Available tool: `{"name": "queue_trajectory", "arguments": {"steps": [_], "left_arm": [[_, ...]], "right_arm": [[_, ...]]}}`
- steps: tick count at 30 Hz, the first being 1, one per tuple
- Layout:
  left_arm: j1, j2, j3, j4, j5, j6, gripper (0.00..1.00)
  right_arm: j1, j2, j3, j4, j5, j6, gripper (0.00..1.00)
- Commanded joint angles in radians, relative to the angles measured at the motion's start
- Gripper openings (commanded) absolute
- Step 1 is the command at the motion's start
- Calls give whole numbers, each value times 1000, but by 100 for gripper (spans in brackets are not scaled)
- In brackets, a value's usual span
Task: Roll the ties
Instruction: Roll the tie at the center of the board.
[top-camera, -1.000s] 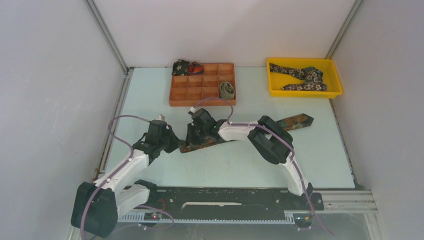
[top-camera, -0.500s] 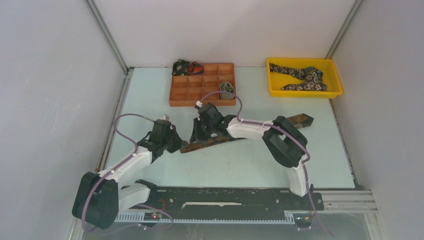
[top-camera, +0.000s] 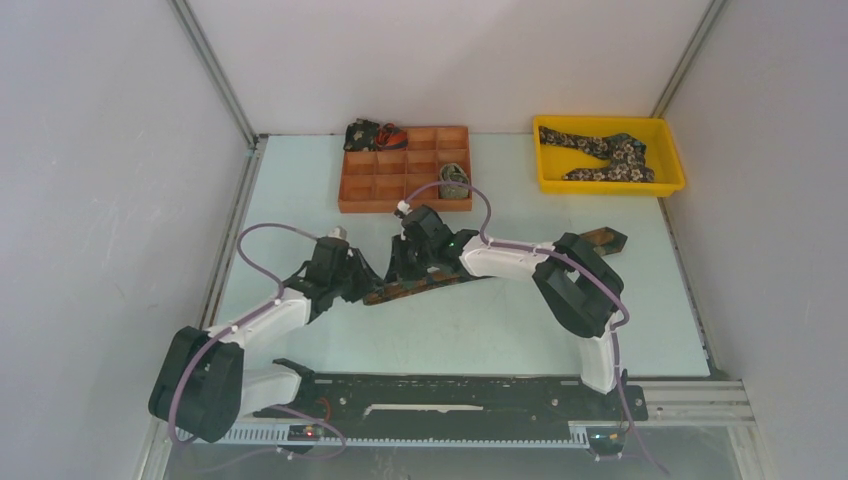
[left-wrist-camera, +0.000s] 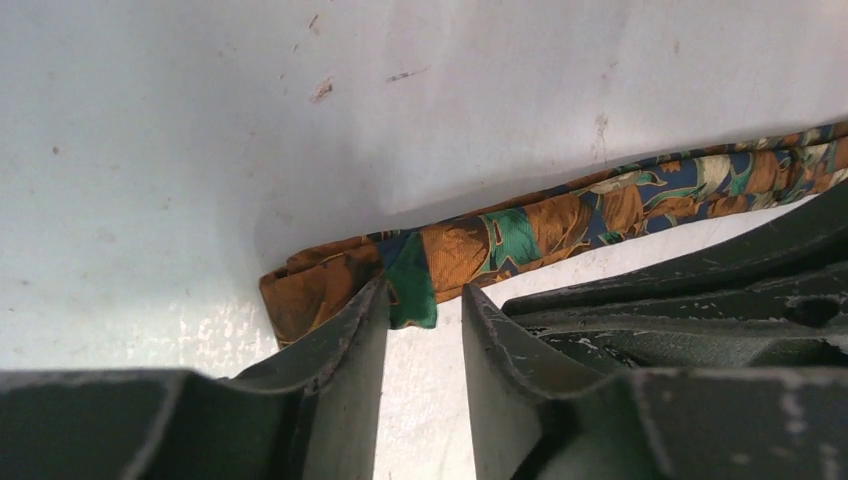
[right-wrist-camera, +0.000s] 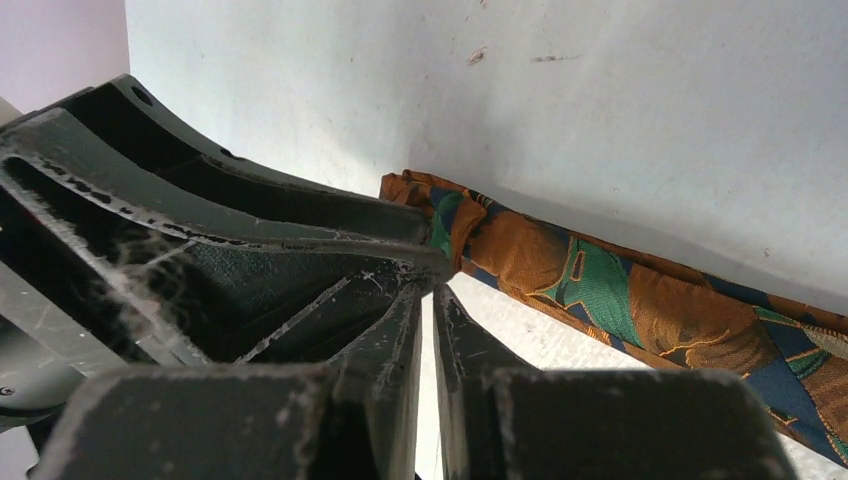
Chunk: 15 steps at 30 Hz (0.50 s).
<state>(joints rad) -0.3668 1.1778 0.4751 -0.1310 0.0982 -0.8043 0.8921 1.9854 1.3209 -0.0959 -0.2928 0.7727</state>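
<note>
Pale bench (top-camera: 480, 330): rust-brown patterned fabric tie (top-camera: 415, 289) flat, unrolled. L fingers (left-wrist-camera: 350, 340) just spread off folded narrow end; R fingers (right-wrist-camera: 385, 340) near-together, grip unclear. Re-pinch likely nxt.

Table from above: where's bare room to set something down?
Bare table lies between the orange tray and the yellow bin, left of the tray, and between the tie and the near rail. The middle is crowded: left gripper and right gripper meet at the tie's end.
</note>
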Motion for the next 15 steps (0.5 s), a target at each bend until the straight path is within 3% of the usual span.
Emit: {"name": "queue_trajectory", "arguments": {"steps": [1,5,15], "left_arm": [[-8,-11,-7,76,18,1,43],[-8,-32,-28,87,1,-10,43],[-8,-76,-71,117,-5,-15,25]], "right_arm": [[-4,-27,2,23,-16,-19,14],[-6,-20,3,33,-23,-15,18],[-6,12,31,20,-27,-16,34]]}}
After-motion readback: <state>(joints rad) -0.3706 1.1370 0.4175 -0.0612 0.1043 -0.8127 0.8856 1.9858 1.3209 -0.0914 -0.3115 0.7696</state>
